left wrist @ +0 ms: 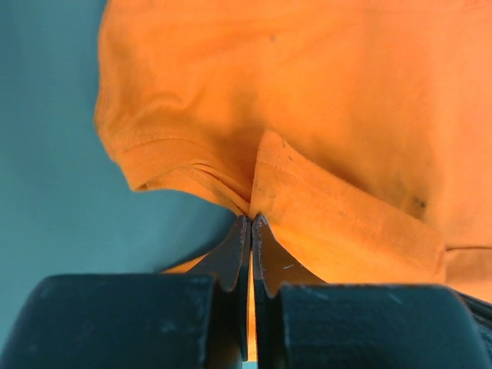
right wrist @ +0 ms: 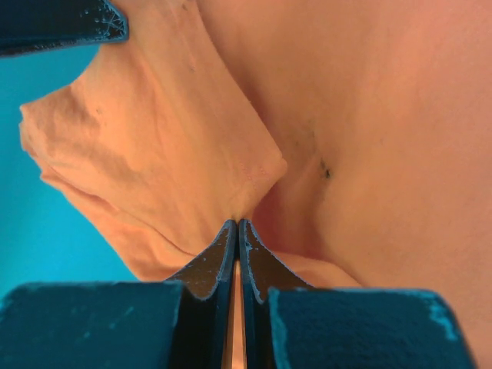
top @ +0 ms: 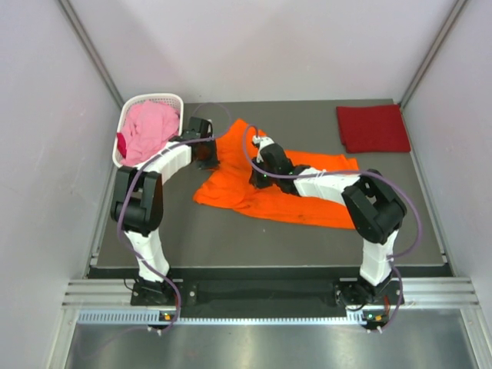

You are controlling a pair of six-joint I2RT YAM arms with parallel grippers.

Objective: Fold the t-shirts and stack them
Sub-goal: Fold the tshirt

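The bright orange t-shirt (top: pixel 254 192) lies crumpled across the middle of the table. My left gripper (top: pixel 206 156) is at its left edge, shut on a hemmed fold of the orange cloth (left wrist: pixel 307 200). My right gripper (top: pixel 260 178) is over the shirt's middle, shut on a pinched fold of the orange cloth (right wrist: pixel 177 161). The dark red t-shirt (top: pixel 372 127) lies folded flat at the back right. The pink t-shirt (top: pixel 147 131) is bunched in the white basket (top: pixel 161 99) at the back left.
The basket stands close behind my left arm, with a bit of dark red cloth (top: pixel 121 144) at its near edge. Grey walls close in on both sides. The table's raised front edge (top: pixel 261 270) runs before the arm bases.
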